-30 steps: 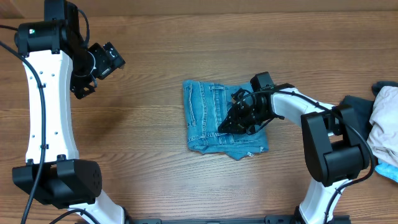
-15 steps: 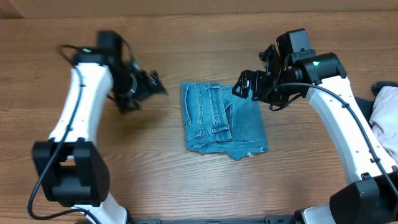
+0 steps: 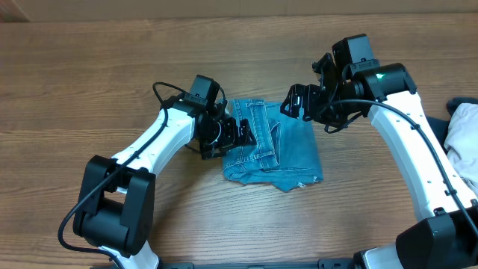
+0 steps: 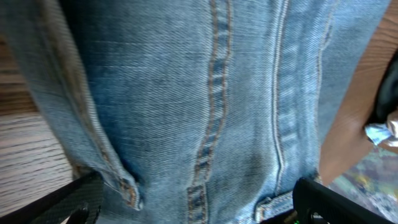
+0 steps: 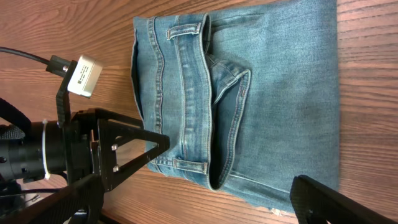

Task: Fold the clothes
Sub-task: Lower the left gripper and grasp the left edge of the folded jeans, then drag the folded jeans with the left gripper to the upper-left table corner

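The clothes, a pair of light blue jeans (image 3: 276, 149), lie folded into a small rectangle on the table's middle, waistband and belt loops to the left. My left gripper (image 3: 239, 136) stands open low over their left edge. In the left wrist view denim (image 4: 205, 93) fills the picture, and the gripper (image 4: 199, 211) has nothing pinched between its black fingers (image 4: 78, 196). My right gripper (image 3: 295, 104) hovers open above the jeans' upper right corner, apart from the cloth. The right wrist view looks down on the jeans (image 5: 261, 93) between wide-spread fingers (image 5: 339, 202).
A heap of other garments (image 3: 459, 149), dark and pale, lies at the table's right edge. The wooden table (image 3: 112, 90) extends to the left and behind the jeans. The left arm's wrist camera (image 5: 84, 74) shows beside the waistband.
The left arm has swung in from the far left to the jeans' left edge. The right gripper lifted off the jeans, opened and moved up to their upper right corner.
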